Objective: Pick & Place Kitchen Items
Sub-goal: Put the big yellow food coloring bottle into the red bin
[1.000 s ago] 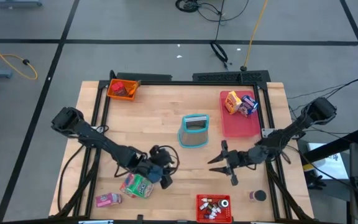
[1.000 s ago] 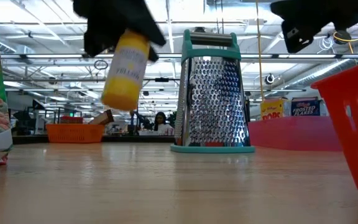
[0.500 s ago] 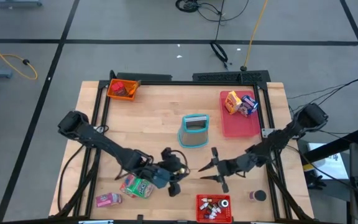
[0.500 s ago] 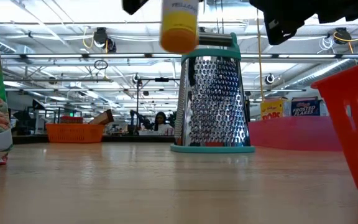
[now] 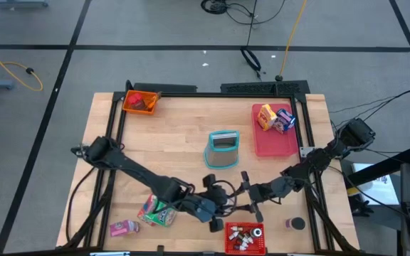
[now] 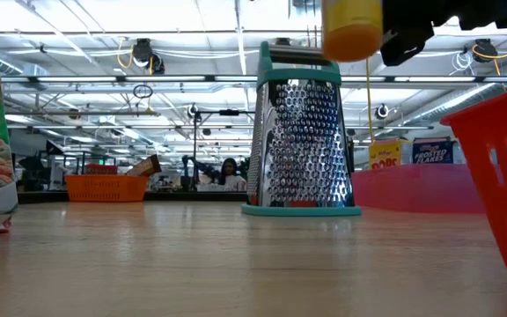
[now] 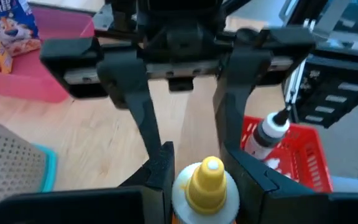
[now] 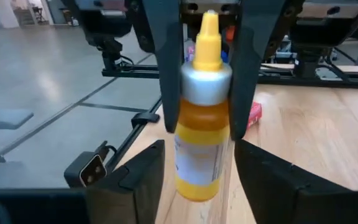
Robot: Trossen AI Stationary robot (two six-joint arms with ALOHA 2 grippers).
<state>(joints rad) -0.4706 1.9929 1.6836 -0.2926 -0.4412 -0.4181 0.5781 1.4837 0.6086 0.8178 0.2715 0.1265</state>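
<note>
Left gripper (image 5: 219, 206) clamping yellow squeeze bottle (image 8: 202, 118), holding it up off surface (image 5: 176, 142), near edge, just left of red bin (image 5: 245, 238). Right gripper (image 5: 244, 193) facing it nose to nose, fingers (image 8: 269, 171) spread wide either side of bottle, not touching. Grater (image 5: 222, 149) standing farther back, mid-surface.

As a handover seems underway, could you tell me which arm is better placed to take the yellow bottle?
Right, probably: the right gripper is open and straddles the yellow bottle, which the left gripper holds in the air near the red bin.
</note>
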